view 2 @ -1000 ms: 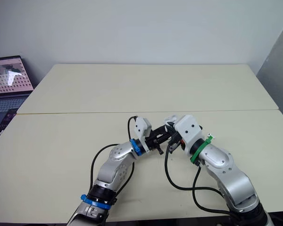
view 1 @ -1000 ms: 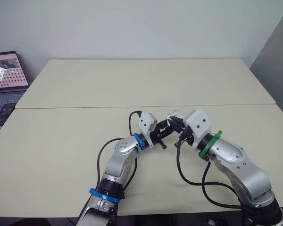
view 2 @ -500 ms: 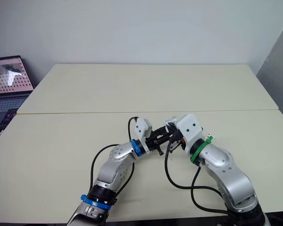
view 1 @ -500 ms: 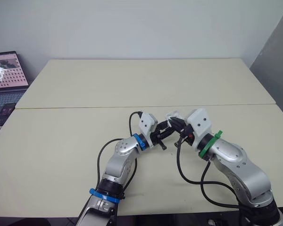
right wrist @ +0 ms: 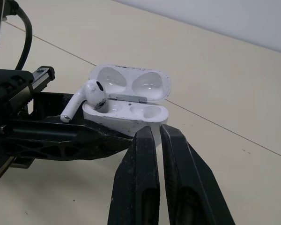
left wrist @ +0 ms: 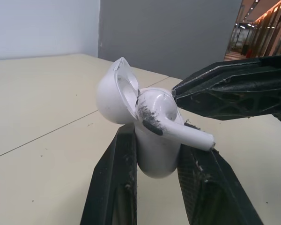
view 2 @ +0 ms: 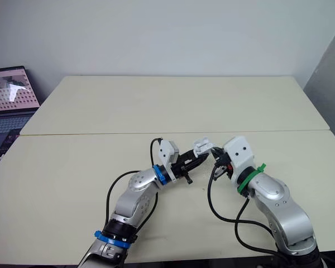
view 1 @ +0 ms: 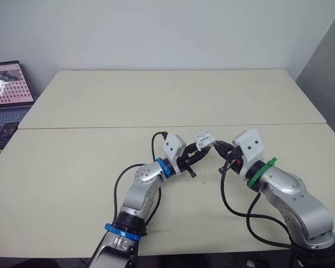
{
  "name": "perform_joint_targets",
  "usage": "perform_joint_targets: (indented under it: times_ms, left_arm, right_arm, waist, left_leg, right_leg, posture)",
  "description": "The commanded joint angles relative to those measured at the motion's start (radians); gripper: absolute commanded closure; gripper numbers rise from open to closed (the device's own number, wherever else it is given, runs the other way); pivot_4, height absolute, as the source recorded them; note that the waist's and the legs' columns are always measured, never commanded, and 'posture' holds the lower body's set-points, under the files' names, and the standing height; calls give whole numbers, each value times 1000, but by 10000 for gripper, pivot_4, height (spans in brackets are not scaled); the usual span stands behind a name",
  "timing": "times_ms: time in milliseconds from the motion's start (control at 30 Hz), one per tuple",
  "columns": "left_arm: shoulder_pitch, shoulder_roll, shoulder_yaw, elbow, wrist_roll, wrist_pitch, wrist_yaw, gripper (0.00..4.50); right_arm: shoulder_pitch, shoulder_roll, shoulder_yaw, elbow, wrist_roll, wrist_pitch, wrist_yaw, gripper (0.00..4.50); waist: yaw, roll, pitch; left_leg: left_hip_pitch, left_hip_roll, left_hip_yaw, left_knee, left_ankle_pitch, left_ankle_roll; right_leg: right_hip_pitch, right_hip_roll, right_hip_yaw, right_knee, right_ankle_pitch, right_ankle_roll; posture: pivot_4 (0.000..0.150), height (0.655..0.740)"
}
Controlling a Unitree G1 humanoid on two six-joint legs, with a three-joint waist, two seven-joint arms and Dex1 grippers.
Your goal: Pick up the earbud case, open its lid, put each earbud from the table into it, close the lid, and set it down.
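Small glossy white earbud case [right wrist: 131, 110]: held up off the cream tabletop [view 1: 156, 100], near the middle of the scene at the near side. Lid hinged back, open.

Progress, as I judge it: pickup and lid opening are done. One white stemmed earbud [left wrist: 168, 122] lies across the mouth of the case with its stem sticking out sideways, so it is resting on the rim rather than seated. The socket beside it is empty. Left to do: seat this bud, fetch and load the other, close the lid, set the case down.

Left gripper [view 1: 198, 152]: black fingers clamped on the lower body of the case, one on each side.

Right gripper [right wrist: 157, 133]: just right of the case, apart from it. Fingers drawn all but together with only a thin slit, nothing between them.
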Motion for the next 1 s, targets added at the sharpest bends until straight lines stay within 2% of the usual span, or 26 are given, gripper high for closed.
perform_joint_targets:
  times_ms: [33,133,333,867,967,1000]
  left_arm:
    - [-14,1,-11,-19,5,-30,-12,37195]
    - [-15,10,-18,-15,17,-50,-25,37195]
    - [-19,12,-22,0,28,-74,-28,37195]
    - [-14,9,-20,0,34,-80,-21,37195]
    - [-14,9,-17,0,32,-78,-20,37195]
    - [-14,10,-16,0,31,-78,-20,37195]
  right_arm:
    - [-20,20,-43,-60,54,13,7,40876]
    - [-42,45,-67,-77,113,54,4,33387]
    - [-100,77,-50,-98,169,133,-30,11990]
    - [-81,5,131,-74,52,104,-55,11990]
    - [-76,-2,143,-66,24,84,-54,17165]
    - [-75,-1,143,-63,17,78,-54,20659]
  waist:
    - [0,0,0]
    - [-1,0,0]
    - [0,0,0]
    - [0,0,0]
    - [0,0,0]
    - [0,0,0]
  left_leg:
    - [0,0,0,0,0,0]
    - [0,0,0,0,0,0]
    - [0,0,0,0,0,0]
    - [0,0,0,0,0,0]
    - [0,0,0,0,0,0]
    - [0,0,0,0,0,0]
  right_leg:
    - [0,0,0,0,0,0]
    - [0,0,0,0,0,0]
    - [0,0,0,0,0,0]
    - [0,0,0,0,0,0]
    - [0,0,0,0,0,0]
    - [0,0,0,0,0,0]
  posture:
    - [1500,7400]
    - [1500,7400]
    - [1500,7400]
    - [1500,7400]
    - [1500,7400]
    - [1500,7400]
